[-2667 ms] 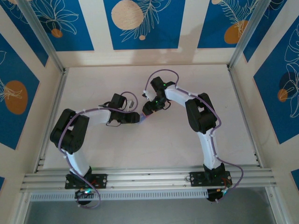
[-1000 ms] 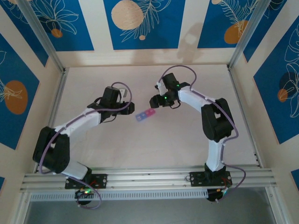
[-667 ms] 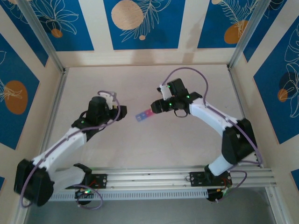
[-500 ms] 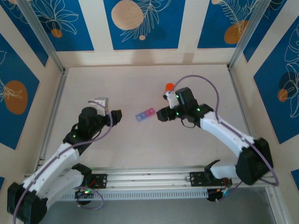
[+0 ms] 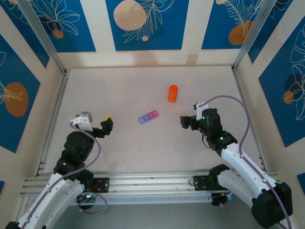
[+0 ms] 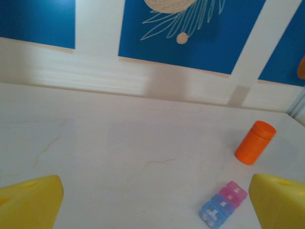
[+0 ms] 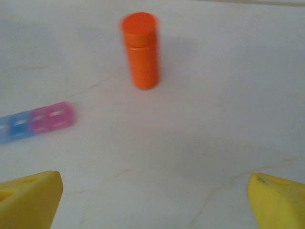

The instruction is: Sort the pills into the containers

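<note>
Translucent blue-to-pink plastic pill strip [image 7: 35, 121] runs off your right-wrist view; left tool [image 6: 153, 202], right tool [image 7: 152, 200] gape over open worktop [image 7: 200, 138].

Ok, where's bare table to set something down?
Free: the strip between the back wall and the orange bottle, and the near stretch between the pill organiser and the front rail. Crowded only mid-table, around organiser and bottle.

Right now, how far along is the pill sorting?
It looks done or nearly so. The pill organiser strip lies with its lids apparently shut, the orange bottle stands capped and apart from it, and I see no loose pills. Nothing is in hand: the left gripper and right gripper are open, empty and short of both. Nothing visibly remains, though the strip's contents can't be checked.
</note>
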### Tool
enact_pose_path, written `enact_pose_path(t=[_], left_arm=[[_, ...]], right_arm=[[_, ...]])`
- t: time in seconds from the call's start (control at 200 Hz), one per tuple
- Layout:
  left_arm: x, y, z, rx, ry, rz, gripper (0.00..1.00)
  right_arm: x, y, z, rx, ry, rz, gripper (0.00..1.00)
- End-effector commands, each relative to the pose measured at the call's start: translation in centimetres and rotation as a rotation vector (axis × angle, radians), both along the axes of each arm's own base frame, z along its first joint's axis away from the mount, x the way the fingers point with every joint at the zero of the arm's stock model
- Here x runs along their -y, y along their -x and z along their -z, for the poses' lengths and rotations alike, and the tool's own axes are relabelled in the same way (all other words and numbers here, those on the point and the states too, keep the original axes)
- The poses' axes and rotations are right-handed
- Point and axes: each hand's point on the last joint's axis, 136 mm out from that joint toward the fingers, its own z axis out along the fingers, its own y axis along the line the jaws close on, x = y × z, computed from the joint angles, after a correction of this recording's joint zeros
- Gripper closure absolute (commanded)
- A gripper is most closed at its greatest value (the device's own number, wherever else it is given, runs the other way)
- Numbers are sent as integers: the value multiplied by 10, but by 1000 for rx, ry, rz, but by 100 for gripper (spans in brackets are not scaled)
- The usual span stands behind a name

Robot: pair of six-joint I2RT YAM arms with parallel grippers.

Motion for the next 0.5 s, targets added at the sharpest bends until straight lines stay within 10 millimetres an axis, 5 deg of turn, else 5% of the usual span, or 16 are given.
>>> enact_pose_path(t=[0.0,0.25,0.495], left_arm=[[-15,1,8,-1,9,-81,0],[-24,3,20,9,10,-126,0],[-28,-1,26,25,24,-160,0]], right_arm=[[28,-22,9,55,-20,142,1],[81,-43,58,7,-90,305,1],[114,-79,64,-5,-291,425,1]])
